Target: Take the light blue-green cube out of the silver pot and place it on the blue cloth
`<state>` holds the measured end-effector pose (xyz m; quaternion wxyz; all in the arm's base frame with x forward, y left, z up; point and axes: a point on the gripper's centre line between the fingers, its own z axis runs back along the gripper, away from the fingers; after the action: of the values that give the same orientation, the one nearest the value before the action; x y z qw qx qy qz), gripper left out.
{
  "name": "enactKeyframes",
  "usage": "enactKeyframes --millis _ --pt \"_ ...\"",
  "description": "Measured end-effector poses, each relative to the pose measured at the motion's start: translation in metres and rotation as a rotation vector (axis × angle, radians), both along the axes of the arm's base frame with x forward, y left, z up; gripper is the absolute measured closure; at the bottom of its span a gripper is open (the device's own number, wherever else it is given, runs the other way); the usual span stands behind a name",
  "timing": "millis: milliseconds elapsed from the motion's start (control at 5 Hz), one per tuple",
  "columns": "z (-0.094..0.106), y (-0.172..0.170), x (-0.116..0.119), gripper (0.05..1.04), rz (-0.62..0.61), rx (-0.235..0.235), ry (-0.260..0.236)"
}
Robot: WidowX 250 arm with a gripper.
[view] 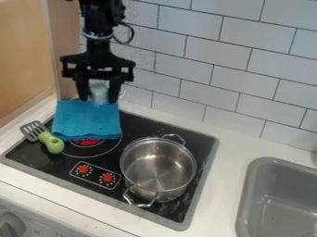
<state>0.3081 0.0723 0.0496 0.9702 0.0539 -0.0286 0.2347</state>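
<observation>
Fingers [98, 96] apart, pale object [98, 91] between; can't tell if gripped. Blue cloth [86, 121] just below, spatula [52, 141] lower left, steel pot [158, 167] lower right.

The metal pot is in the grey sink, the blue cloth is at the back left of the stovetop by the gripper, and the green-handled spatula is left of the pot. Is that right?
No, the place of the metal pot is wrong: the camera view shows it on the right part of the stovetop. The rest stands.
</observation>
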Motion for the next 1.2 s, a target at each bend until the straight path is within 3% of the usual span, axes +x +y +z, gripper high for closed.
enactKeyframes --millis 400,800,1000,1200 --pt "-0.017 0.020 -0.002 0.486 0.045 0.000 0.009" --pt "-0.033 0.016 -0.010 0.432 0.049 -0.028 0.089" --pt "-0.032 0.020 -0.013 0.133 0.103 -0.001 0.102" --pt "-0.032 0.020 -0.014 0.064 0.111 0.000 0.108"
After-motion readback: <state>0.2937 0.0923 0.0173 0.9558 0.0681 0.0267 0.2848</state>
